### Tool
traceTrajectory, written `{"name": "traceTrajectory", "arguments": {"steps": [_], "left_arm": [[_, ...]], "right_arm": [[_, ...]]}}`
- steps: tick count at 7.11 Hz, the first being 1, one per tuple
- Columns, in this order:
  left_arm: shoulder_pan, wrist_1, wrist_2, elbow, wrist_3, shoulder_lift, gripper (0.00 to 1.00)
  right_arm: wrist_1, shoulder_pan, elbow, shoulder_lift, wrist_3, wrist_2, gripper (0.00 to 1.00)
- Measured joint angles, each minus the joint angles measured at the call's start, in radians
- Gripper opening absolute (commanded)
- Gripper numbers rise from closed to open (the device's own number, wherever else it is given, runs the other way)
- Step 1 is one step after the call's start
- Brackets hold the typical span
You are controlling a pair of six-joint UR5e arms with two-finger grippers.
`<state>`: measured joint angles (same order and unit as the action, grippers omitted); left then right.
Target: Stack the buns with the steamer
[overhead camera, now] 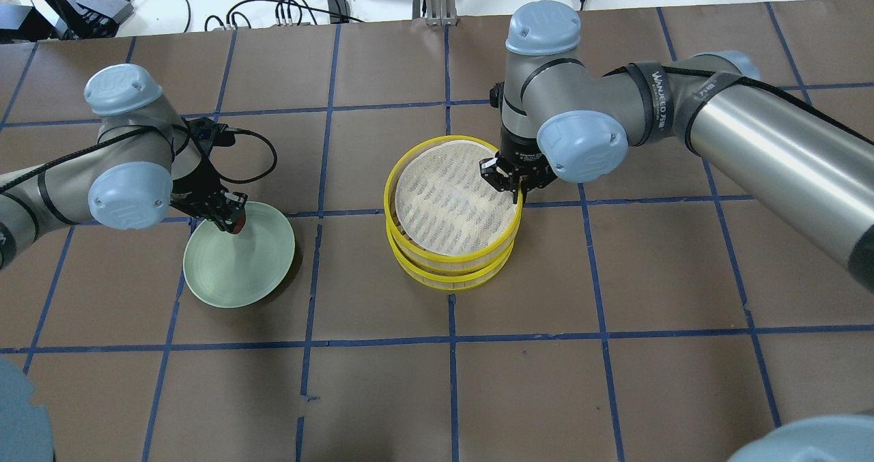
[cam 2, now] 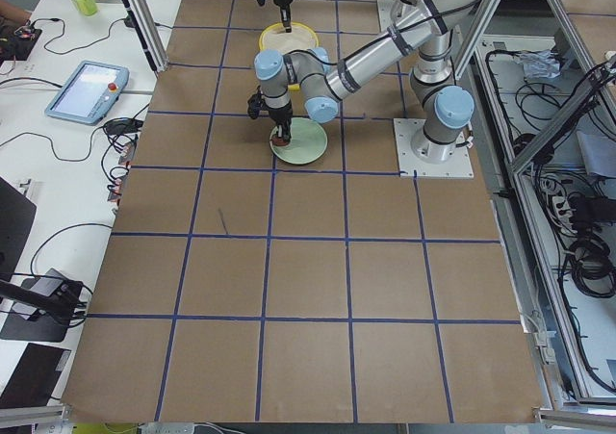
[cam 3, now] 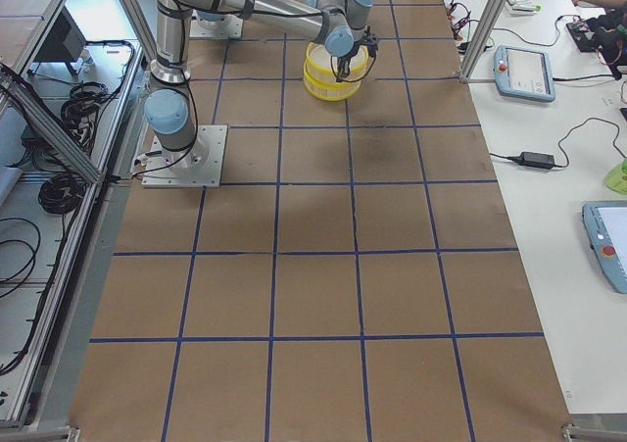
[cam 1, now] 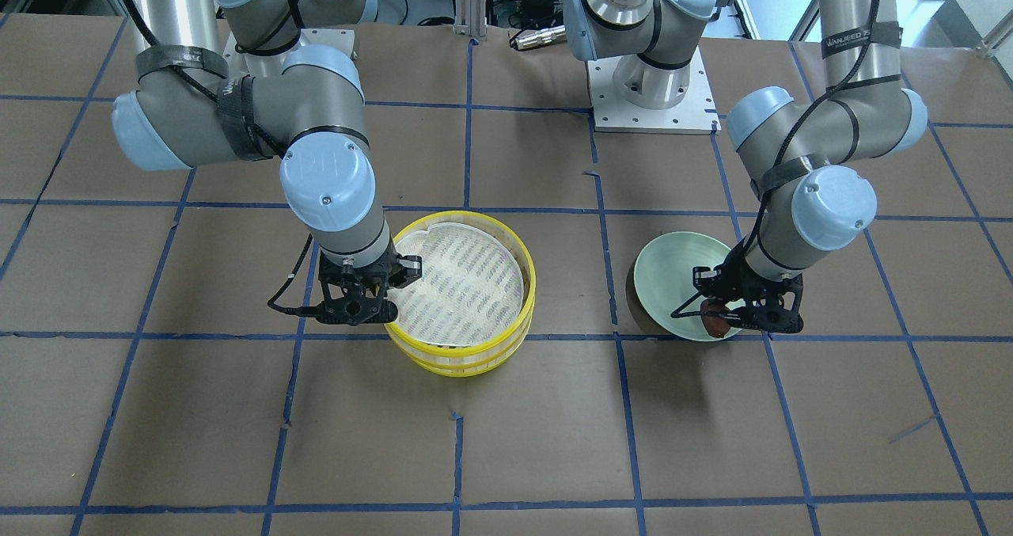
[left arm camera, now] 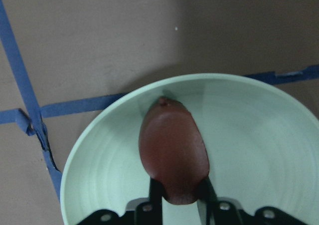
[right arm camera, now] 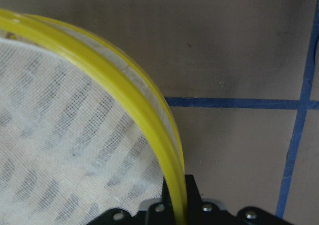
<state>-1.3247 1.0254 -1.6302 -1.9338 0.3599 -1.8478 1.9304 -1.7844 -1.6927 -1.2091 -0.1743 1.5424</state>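
The dark reddish-brown bun point(left arm camera: 173, 150) lies over the pale green plate point(left arm camera: 249, 145), close to its rim. My left gripper point(left arm camera: 178, 192) is shut on the bun's blunt end; it also shows in the front view point(cam 1: 724, 314) and overhead point(overhead camera: 232, 222). The yellow steamer point(cam 1: 529, 283) is two stacked tiers with a white cloth liner in the top one point(overhead camera: 450, 199). My right gripper point(overhead camera: 509, 179) is shut on the top tier's rim point(right arm camera: 124, 90), one finger on each side. The white bun is hidden.
The table is brown paper marked with blue tape lines point(cam 1: 617, 362). The plate point(overhead camera: 239, 264) sits about one grid square to the left of the steamer point(overhead camera: 389, 196) in the overhead view. Both arm bases stand at the table's back edge point(cam 1: 653, 100).
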Motion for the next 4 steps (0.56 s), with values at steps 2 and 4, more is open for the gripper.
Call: {"name": "traceTrajectory", "arguments": {"steps": [2,4], "left_arm": [[-0.015,0.044,-0.002,0.026,-0.014,0.069,0.15],[-0.037,0.103,0.0,0.047,-0.03,0.127,0.15]], "right_arm": [[0.006,-0.001,-0.007,-0.002,-0.001,-0.001,0.09],[0.006,-0.007,-0.008,-0.004,-0.004,0.0,0.09]]}}
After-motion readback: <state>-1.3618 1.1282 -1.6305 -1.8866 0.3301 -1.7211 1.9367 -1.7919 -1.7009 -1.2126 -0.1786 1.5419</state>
